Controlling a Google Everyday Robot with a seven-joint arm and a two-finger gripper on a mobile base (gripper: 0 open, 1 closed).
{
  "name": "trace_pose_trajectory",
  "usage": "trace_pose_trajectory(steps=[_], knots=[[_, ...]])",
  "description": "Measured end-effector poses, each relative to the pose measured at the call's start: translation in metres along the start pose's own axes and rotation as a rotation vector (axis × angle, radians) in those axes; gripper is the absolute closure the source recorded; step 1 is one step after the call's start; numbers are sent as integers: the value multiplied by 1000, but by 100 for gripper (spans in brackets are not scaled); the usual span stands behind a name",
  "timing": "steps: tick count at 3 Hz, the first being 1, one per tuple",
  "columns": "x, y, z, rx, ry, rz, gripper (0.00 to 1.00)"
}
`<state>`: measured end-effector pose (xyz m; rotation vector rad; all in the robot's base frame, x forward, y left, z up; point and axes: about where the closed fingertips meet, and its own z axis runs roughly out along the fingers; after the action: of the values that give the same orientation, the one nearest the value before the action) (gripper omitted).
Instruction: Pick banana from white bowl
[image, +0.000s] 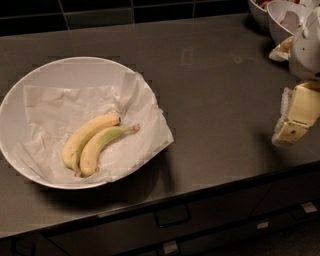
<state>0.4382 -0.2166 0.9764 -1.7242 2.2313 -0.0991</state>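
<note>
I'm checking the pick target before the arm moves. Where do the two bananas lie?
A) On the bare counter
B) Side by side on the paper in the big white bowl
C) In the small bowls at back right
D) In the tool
B: the banana and the plumper banana lie together on the crumpled paper inside the white bowl, while the tool hangs far right over the counter.

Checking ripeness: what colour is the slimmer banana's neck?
The banana has a green-tinged neck, camera view; the gripper hangs right of the white bowl.

Counter (215, 95) carries white bowl (75, 70); gripper (291, 131) seemingly hovers right.
</note>
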Motion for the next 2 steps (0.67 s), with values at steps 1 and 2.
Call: trace_pose_trajectory(steps=[1, 2], knots=[[0, 0, 0, 0, 0, 0, 0], [-16, -1, -4, 13, -9, -34, 0]])
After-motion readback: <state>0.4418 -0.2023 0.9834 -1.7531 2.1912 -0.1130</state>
